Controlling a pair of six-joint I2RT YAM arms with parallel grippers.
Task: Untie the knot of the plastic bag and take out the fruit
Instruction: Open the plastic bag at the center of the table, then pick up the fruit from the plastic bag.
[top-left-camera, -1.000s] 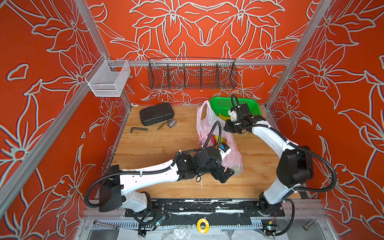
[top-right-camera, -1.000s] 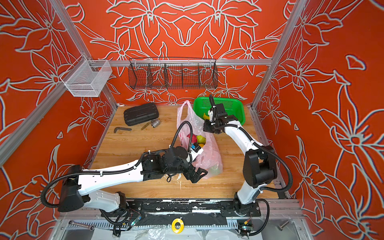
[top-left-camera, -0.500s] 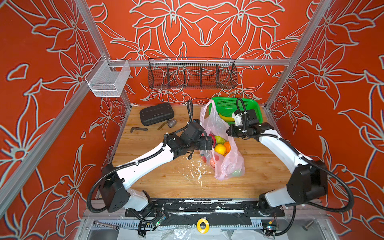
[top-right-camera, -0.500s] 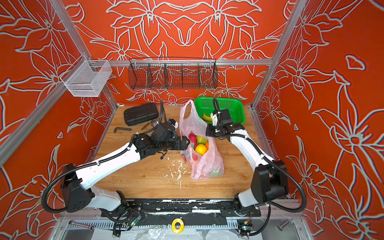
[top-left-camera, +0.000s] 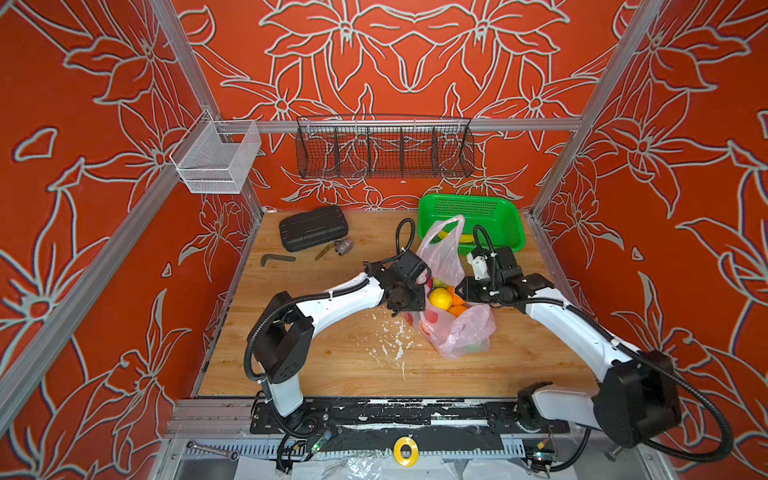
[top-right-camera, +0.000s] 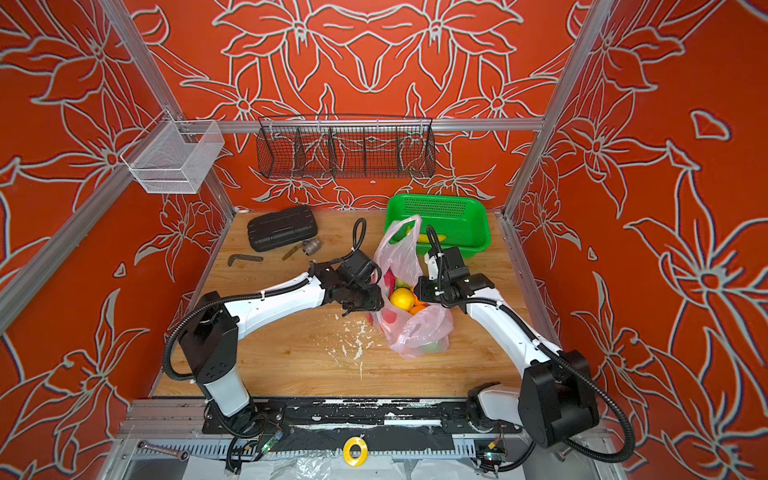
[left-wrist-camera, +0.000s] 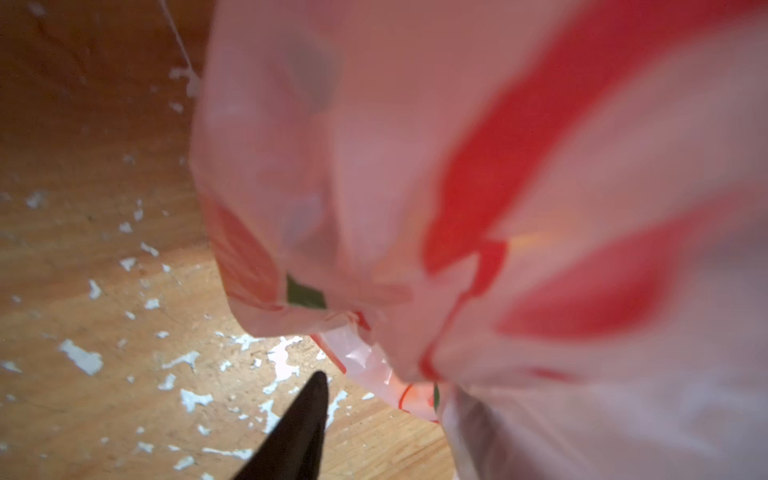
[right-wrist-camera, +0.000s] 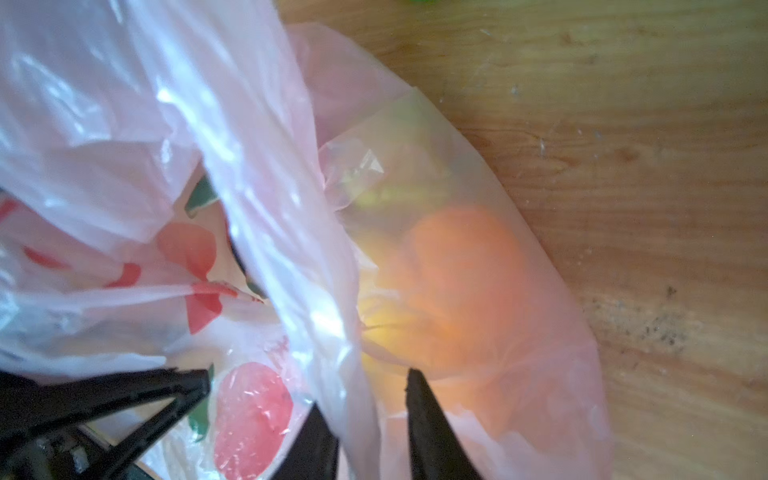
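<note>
The pink plastic bag (top-left-camera: 455, 328) lies on the wooden table with its mouth gaping upward. Fruit shows in the mouth: a yellow one (top-left-camera: 440, 298) and oranges (top-left-camera: 457, 309). One handle loop (top-left-camera: 442, 245) stands up loose; the knot is out of view. My left gripper (top-left-camera: 415, 305) is at the mouth's left rim. One finger (left-wrist-camera: 303, 424) is bare, the other lies under bag film, and wood shows between them. My right gripper (top-left-camera: 459, 289) is at the right rim, its jaws (right-wrist-camera: 361, 388) apart around a loose fold of film, orange fruit (right-wrist-camera: 465, 282) behind.
A green basket (top-left-camera: 513, 226) with a yellow banana (top-left-camera: 465, 238) stands behind the bag. A black case (top-left-camera: 313, 227), a hex key (top-left-camera: 276, 258) and a metal fitting (top-left-camera: 343, 246) lie at the back left. White flakes (top-left-camera: 390, 336) dot the table in front.
My left gripper has swung from the bag's front to the mouth's left rim and its jaws have narrowed. My right gripper has dropped to the right rim and its jaws have parted.
</note>
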